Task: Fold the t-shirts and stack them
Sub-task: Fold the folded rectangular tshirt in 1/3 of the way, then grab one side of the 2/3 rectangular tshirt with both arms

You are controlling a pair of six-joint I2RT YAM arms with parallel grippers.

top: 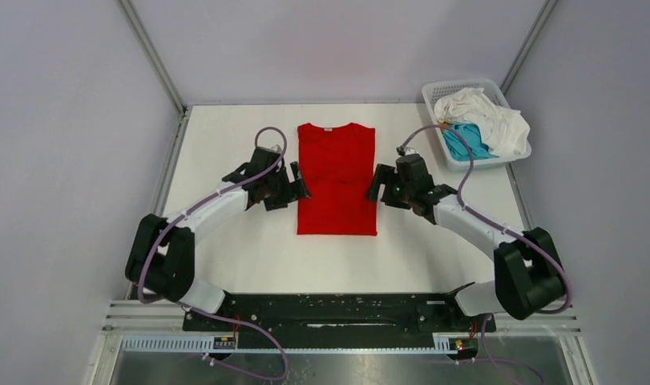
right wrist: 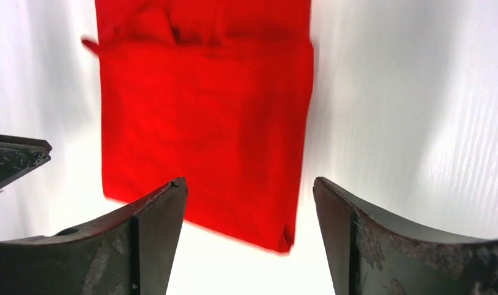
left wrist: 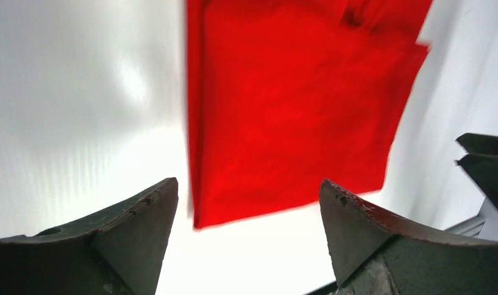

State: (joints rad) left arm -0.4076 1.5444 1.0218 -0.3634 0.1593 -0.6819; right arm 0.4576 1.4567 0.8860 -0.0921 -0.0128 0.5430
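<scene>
The red t-shirt (top: 337, 178) lay flat on the desk (top: 225, 144), its sides turned in so that it made a long rectangle, collar at the far end and hem toward the arm bases. It sat between the two hands. The left hand (top: 299, 191) was just beside the shirt's left edge, about halfway along its length, and the right hand (top: 376, 186) was just beside the right edge, straight across from it. Both pointed inward at the cloth.

Both hands were open. In the left wrist view the two dark fingers (left wrist: 145, 215) stood wide apart, with the shirt's near corner lying on the desk beyond the gap. The right wrist view gave the mirror of this: fingers (right wrist: 157, 212) spread, with the shirt's near right corner beyond them. Neither hand touched the cloth; both were held above the desk.

Farther out, beyond the right hand and to its right, a white lattice basket (top: 434, 100) stood at the far right corner of the desk. It held a crumpled white t-shirt (top: 486, 116) on top of a teal-blue t-shirt (top: 470, 143).
</scene>
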